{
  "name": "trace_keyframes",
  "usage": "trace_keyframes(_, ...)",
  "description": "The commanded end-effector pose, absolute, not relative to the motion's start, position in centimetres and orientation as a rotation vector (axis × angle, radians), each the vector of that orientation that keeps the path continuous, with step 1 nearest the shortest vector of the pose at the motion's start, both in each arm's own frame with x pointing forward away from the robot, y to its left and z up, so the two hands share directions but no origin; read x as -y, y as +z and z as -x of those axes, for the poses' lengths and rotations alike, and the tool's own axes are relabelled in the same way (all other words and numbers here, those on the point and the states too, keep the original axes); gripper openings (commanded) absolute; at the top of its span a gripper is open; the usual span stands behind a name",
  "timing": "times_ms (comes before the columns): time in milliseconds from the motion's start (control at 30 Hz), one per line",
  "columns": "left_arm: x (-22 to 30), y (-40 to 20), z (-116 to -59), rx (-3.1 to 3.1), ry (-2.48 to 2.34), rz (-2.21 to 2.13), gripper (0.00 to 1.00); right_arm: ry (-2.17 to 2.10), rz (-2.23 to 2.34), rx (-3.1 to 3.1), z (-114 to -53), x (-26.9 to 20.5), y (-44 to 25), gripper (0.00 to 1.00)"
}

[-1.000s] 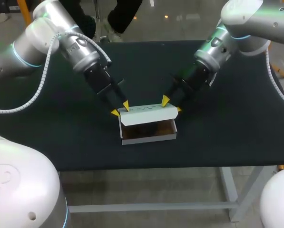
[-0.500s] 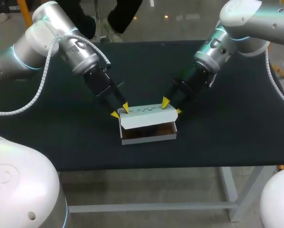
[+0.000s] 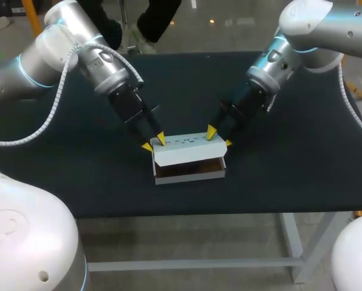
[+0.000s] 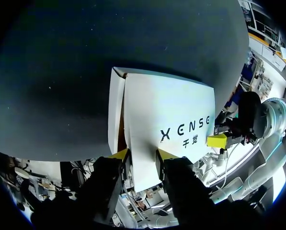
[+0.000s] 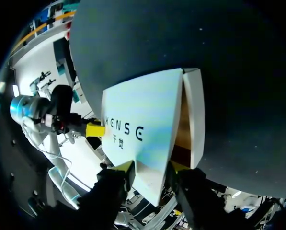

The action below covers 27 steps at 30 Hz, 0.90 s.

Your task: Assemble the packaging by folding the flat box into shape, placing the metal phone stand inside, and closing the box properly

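Observation:
The white box (image 3: 190, 173) sits mid-table, its brown inside showing only through a gap at the front. Its printed lid (image 3: 187, 148) leans forward over the opening. My left gripper (image 3: 153, 143) holds the lid's left end, and in the left wrist view the lid (image 4: 166, 120) runs out from between the gripper's (image 4: 142, 156) yellow tips. My right gripper (image 3: 219, 136) holds the right end, and the lid (image 5: 143, 120) sits likewise in its gripper (image 5: 151, 167). Each wrist view shows the other arm's yellow fingertip (image 4: 217, 141) (image 5: 95, 130) at the lid's far end. No phone stand can be made out inside.
The dark table top (image 3: 77, 163) lies bare around the box, with its front edge a short way below the box in the head view. Both arms slant in from the rear corners and meet over the box.
The lid has tipped further forward and down over the box, covering more of the brown inside. Both grippers have stayed almost where they were.

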<state>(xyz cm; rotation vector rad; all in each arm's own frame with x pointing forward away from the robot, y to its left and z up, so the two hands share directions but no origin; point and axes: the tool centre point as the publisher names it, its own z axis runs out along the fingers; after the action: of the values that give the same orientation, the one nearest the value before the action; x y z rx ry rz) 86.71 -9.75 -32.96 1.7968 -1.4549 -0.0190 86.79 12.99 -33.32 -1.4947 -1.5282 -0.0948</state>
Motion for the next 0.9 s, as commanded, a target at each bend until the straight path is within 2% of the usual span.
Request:
trace_keyframes(33, 10.04, -33.08, -86.68, 1.46, -0.022, -1.804, 0.37, -0.094, 1.5, 1.53, -86.59, -13.12, -33.35, 0.49)
trace_keyframes(200, 9.88, -33.04, -86.59, 1.473, -0.016, -1.807, 0.38, -0.093, 1.502, 1.536, -86.43, -13.02, -33.4, 0.49)
trace_keyframes(367, 9.75, -32.97, -86.56, 1.484, -0.01, -1.81, 0.4, -0.094, 1.507, 1.542, -86.34, -12.95, -33.36, 0.55)
trace_keyframes(900, 9.45, -32.67, -86.43, 1.543, 0.022, -1.838, 0.42, -0.086, 1.521, 1.545, -86.32, -12.62, -33.88, 0.53)
